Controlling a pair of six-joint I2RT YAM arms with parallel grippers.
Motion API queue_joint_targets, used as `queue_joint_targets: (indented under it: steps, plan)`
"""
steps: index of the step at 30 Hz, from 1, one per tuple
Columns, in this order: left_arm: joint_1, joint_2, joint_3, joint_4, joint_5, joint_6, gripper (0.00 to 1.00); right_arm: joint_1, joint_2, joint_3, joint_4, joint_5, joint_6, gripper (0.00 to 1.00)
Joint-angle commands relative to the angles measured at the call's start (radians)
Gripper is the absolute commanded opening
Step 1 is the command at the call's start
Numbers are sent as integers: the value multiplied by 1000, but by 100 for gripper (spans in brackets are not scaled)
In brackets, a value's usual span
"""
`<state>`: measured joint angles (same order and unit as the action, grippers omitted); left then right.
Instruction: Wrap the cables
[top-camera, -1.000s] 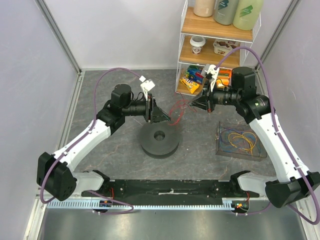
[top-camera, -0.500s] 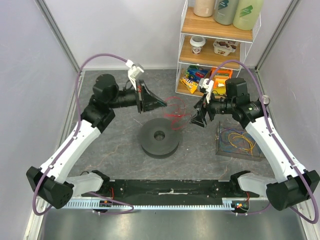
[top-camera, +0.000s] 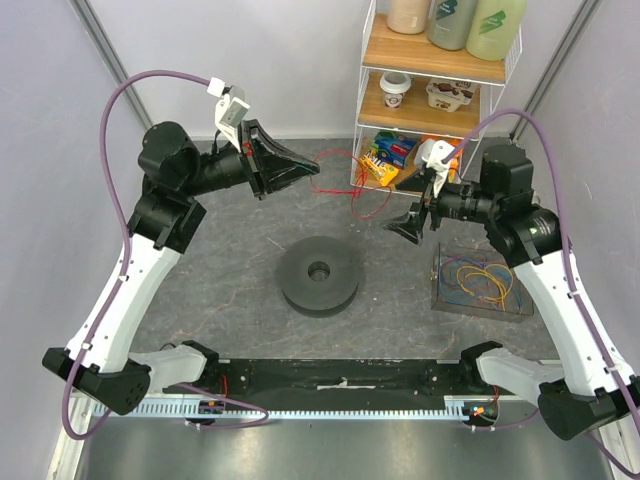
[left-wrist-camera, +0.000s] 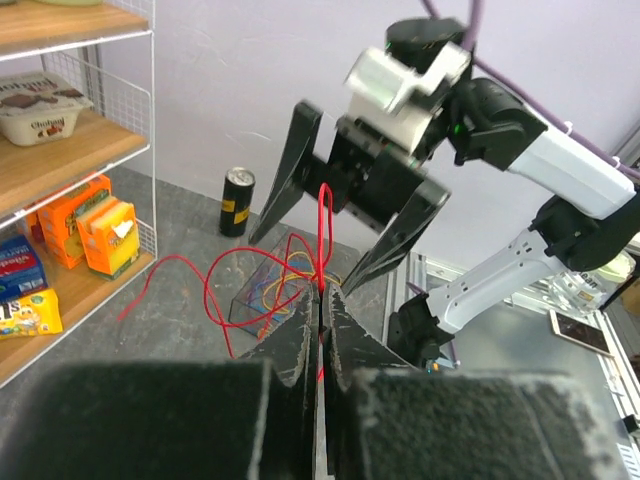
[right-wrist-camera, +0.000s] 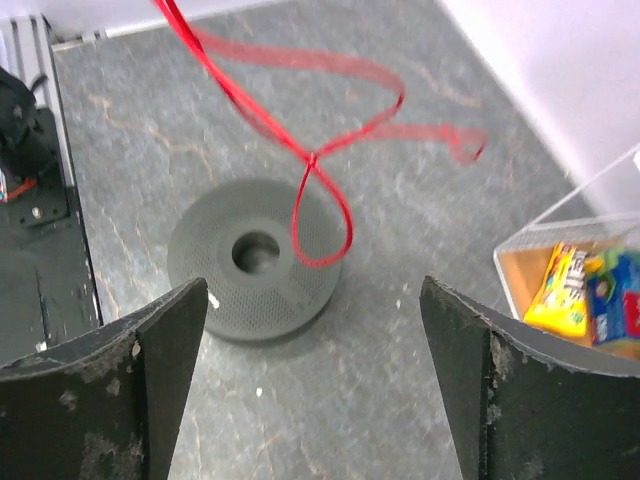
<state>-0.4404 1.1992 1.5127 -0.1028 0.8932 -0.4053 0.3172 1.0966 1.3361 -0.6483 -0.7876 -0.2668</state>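
One of the cables, a thin red one (top-camera: 335, 183), hangs in loose loops above the table from my left gripper (top-camera: 303, 163), which is shut on it and raised at the back left. In the left wrist view the red cable (left-wrist-camera: 205, 292) rises from between the closed tips of the left gripper (left-wrist-camera: 322, 292). My right gripper (top-camera: 408, 228) stands open and empty to the right of the loops, with nothing between its fingers (right-wrist-camera: 312, 292). The dark grey spool (top-camera: 319, 275) lies flat on the table below, bare. More cables, yellow, orange and blue, lie coiled in a clear tray (top-camera: 445, 300).
A wire shelf rack (top-camera: 366, 100) with snack packs (top-camera: 385, 160), cups and bottles stands at the back right, close behind the red cable. A small can (left-wrist-camera: 237, 200) stands by the right wall. Aluminium frame posts border the table.
My right gripper opened and let go of the red cable, staying about where it was. My left gripper shut on the cable and pulled it up and back to the left.
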Motion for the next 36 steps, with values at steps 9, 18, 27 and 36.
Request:
queue_joint_targets:
  steps: [9,18,27,36]
  plan:
    - [0,0,-55,156,78,-133,2,28,2,-64,282,31,215,77]
    - [2,-13,-89,236,93,-231,2,48,-7,-175,530,174,411,59]
    - [32,-108,-176,67,190,-71,2,46,-70,-141,562,550,376,0]
    - [28,-182,-235,-632,103,788,54,46,-86,-63,631,389,348,0]
